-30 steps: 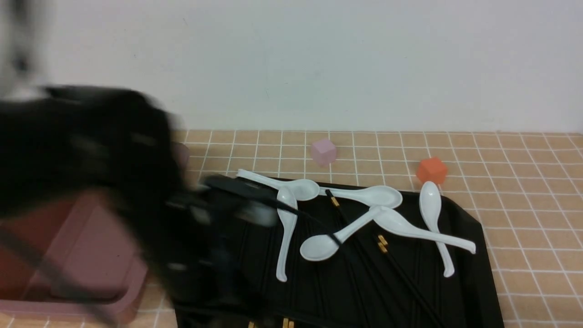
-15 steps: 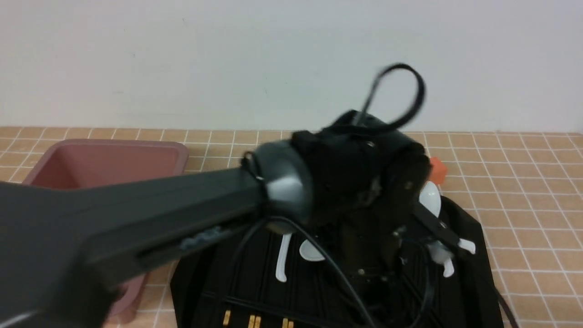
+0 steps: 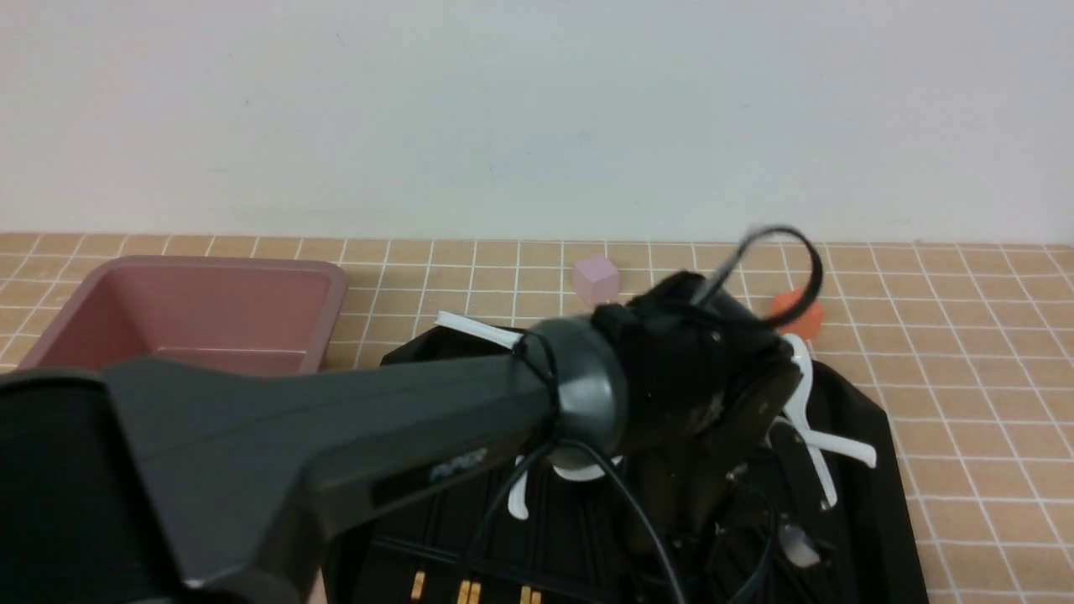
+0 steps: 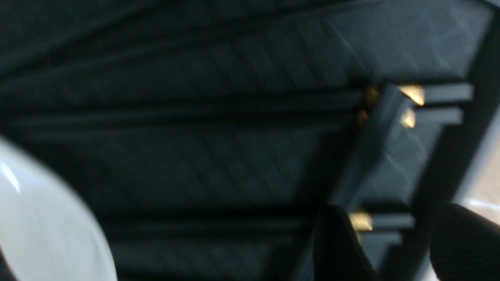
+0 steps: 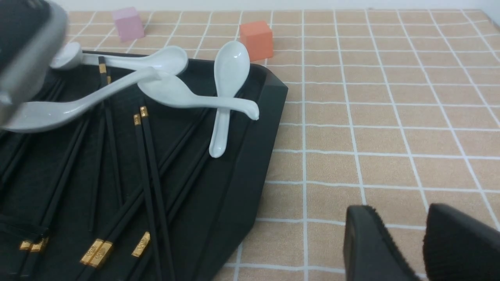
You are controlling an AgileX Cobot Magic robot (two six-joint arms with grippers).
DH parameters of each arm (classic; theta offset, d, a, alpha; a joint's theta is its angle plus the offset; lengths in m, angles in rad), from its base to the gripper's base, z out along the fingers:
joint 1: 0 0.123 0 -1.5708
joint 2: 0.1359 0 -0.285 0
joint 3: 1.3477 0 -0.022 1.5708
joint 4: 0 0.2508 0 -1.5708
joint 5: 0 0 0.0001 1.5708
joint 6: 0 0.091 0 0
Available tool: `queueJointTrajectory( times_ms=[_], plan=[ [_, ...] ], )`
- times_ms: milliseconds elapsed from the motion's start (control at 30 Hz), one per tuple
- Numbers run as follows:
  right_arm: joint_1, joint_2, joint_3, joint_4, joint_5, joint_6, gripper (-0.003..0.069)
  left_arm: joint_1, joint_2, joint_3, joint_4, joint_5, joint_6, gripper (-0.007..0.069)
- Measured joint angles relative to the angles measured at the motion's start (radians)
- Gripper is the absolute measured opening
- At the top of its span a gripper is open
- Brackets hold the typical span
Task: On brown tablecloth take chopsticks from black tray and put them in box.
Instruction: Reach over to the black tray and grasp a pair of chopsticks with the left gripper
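In the front view, the left arm (image 3: pixel 336 453) is seen stretched across the black tray (image 3: pixel 877 503), its claw hidden under the wrist. The box (image 3: pixel 210 265) stands close beside the tray, on the left of the brown tablecloth (image 3: pixel 965 335). A few chopsticks (image 3: pixel 466 591) are glimpsed at the tray's near edge, and white spoons (image 3: pixel 804 377) lie beyond the wrist. A spoon could be knocked or dragged by the low wrist or its looping cable (image 3: pixel 793 243).

In the left wrist view, the left claw (image 4: pixel 392 234) is shown spread, low over the tray, with gold-banded chopstick ends lying between its fingers. Because the sticks are thin and lie flat on the glossy floor, they could be missed, only one of a pair could be caught, or a stick gripped by its end could pivot loose.

In the right wrist view, the right claw (image 5: pixel 424 234) is held slightly parted and empty over the cloth beside the tray. No trouble is expected from it.
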Motion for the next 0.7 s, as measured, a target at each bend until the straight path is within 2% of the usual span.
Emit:
queueJointTrajectory(
  times_ms=[700],
  plan=[
    [0.000, 0.000, 0.000, 0.000, 0.000, 0.000, 0.0240, 0.000, 0.011, 0.000, 0.002, -0.035, 0.029, 0.0344]
  ],
)
